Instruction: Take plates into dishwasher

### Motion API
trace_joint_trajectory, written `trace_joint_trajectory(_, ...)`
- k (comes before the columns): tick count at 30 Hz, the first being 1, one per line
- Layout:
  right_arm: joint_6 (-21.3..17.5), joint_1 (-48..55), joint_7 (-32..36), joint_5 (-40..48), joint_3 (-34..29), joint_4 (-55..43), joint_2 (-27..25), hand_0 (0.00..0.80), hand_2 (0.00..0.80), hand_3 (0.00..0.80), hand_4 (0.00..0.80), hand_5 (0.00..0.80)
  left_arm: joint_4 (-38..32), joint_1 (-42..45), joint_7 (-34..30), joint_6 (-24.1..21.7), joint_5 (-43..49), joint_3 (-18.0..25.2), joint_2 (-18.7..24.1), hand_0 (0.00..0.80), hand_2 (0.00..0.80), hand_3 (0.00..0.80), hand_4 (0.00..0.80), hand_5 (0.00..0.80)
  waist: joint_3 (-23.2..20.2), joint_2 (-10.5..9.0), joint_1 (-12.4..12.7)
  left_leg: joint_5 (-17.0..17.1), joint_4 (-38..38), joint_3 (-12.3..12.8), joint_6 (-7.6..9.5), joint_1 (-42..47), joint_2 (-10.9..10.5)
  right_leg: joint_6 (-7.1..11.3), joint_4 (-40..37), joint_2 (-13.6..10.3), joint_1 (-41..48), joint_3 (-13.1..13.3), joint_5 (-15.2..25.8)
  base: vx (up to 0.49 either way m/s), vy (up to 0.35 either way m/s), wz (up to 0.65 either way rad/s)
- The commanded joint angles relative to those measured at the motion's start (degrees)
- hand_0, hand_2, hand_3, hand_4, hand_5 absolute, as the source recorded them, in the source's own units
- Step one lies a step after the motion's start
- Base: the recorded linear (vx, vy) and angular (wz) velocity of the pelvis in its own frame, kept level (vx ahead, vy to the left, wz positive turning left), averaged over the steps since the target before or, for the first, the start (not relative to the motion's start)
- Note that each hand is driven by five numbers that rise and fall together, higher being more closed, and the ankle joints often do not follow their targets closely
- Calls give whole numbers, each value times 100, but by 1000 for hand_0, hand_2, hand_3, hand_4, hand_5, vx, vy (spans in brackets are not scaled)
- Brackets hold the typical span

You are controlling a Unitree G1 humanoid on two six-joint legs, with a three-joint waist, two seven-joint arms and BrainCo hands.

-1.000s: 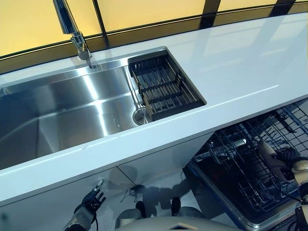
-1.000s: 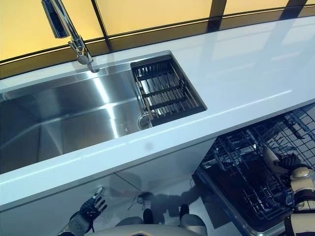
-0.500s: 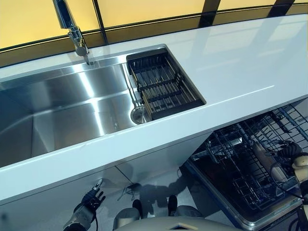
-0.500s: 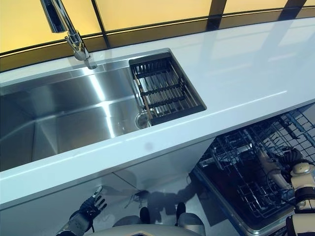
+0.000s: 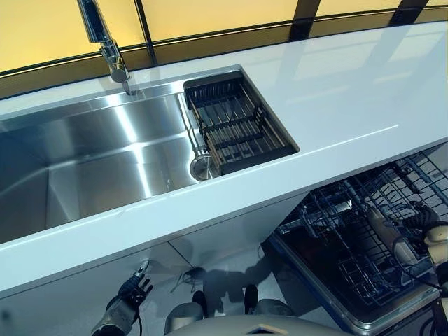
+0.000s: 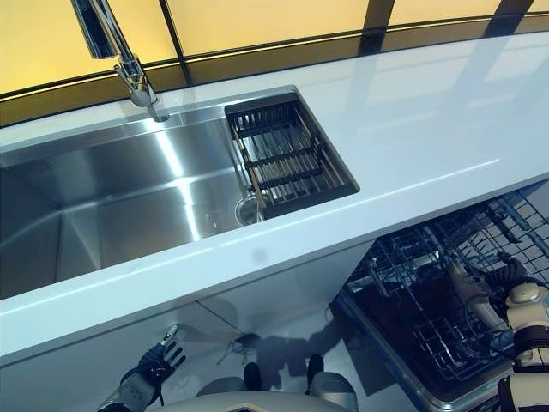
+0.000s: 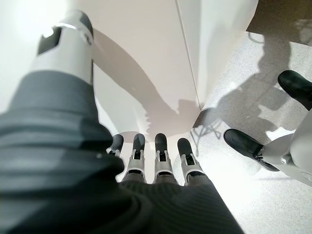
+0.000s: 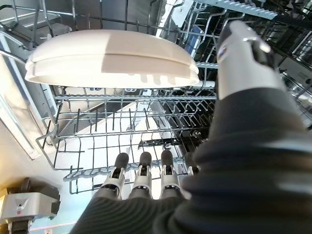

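A cream plate (image 8: 112, 58) stands on edge among the tines of the pulled-out dishwasher rack (image 5: 336, 231). It also shows in the left eye view (image 5: 381, 225). My right hand (image 8: 141, 175) is just beside the plate, over the rack, with straight fingers and the thumb raised near the plate's rim, holding nothing. It shows at the right edge of the left eye view (image 5: 423, 218). My left hand (image 5: 133, 290) hangs low by the white cabinet front, with its fingers straight and empty in the left wrist view (image 7: 156, 161).
A white countertop (image 5: 336, 98) runs above the open dishwasher. A steel sink (image 5: 105, 161) with a faucet (image 5: 105, 42) holds a black drain basket (image 5: 234, 126). The rack's wire tines surround the right hand.
The view has shifted slightly. The plate has dropped lower into the rack and stands steeper. The right hand has stayed next to it. The left hand has not moved.
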Motion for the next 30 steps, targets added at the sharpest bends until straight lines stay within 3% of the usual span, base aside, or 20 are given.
trace_joint_trajectory(1, -200, -60, -364, 628, -163, -257, -196, 0, 0, 0, 0, 0, -50, -116, -124, -164, -231, 56, 77, 0, 0, 0, 0, 0, -294, -119, 10, -434, 63, -201, -14, 4, -44, 418, 267, -17, 4, 62, -413, 6, 57, 0)
trace_joint_trajectory(8, -331, 766, -531, 1419, -1023, -837, 57, 0, 0, 0, 0, 0, 118, -18, -89, -192, -348, 252, -16, 0, 0, 0, 0, 0, -327, -160, -212, -447, 56, -95, -24, 18, -31, 438, 318, 30, -66, 195, -414, -2, 71, -2)
trace_joint_trajectory(13, -630, 1435, -637, 1960, -1646, -1039, 374, 0, 0, 0, 0, 0, 229, -3, -42, -190, -280, 457, -69, 0, 0, 0, 0, 0, -303, -204, -411, -465, 82, 43, -3, 57, -17, 456, 344, 54, -99, 318, -380, -13, 81, -10)
trace_joint_trajectory(17, -1037, 1700, -563, 2146, -1963, -870, 571, 0, 0, 0, 0, 0, 386, -36, -133, -328, -279, 481, -128, 0, 0, 0, 0, 0, -300, -225, -542, -547, 186, 157, 19, 71, -30, 473, 319, 58, -115, 428, -333, -16, 118, -20)
trace_joint_trajectory(24, -1244, 1909, -325, 2675, -2294, -410, 756, 0, 0, 0, 0, 0, 493, -106, -276, -407, -149, 343, -174, 0, 0, 0, 0, 0, -220, -258, -644, -715, 506, 285, 100, -46, -152, 629, 387, -91, -328, 576, -79, -20, 132, -14)
trace_joint_trajectory(27, -1252, 2002, -136, 2975, -2413, -318, 906, 0, 0, 0, 0, 0, 550, -38, -341, -489, -60, 314, -100, 0, 0, 0, 0, 0, -109, -250, -702, -632, 401, 296, 65, -10, -127, 839, 656, -174, -720, 496, 260, -81, 39, -18)
trace_joint_trajectory(30, -1041, 1901, -36, 3417, -2424, -187, 1057, 0, 0, 0, 0, 0, 489, -31, -252, -462, -206, 362, 88, 0, 0, 0, 0, 0, -71, -152, -628, -482, 278, 448, 154, -70, -1, 825, 1530, -232, -822, 227, 14, -198, 1, -34)
